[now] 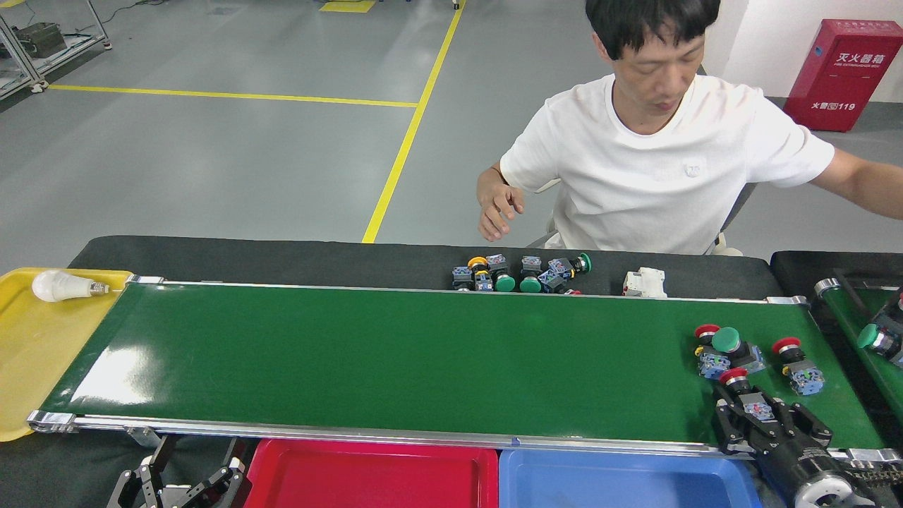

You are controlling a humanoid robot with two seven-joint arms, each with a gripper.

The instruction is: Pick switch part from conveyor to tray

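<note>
The conveyor (395,353) is a wide dark-green belt with silver rails. Near its right end lies a cluster of switch parts (726,346) with red and green caps and blue blocks. A separate red-capped one (797,363) lies just to their right. Another red-capped switch part (749,396) lies at the belt's front edge, between the fingers of my right gripper (765,416). That gripper is closing on the part. My left gripper (201,466) is open, low at the bottom left, below the belt. A red tray (367,473) and a blue tray (621,480) sit in front.
A person in a white shirt sits behind the table, one hand (497,208) raised. More switch parts (522,274) and a white breaker (643,282) lie on the black table. A yellow tray (28,367) holds a bulb (60,286). A narrower belt (857,317) at the right carries a green-capped part (875,339).
</note>
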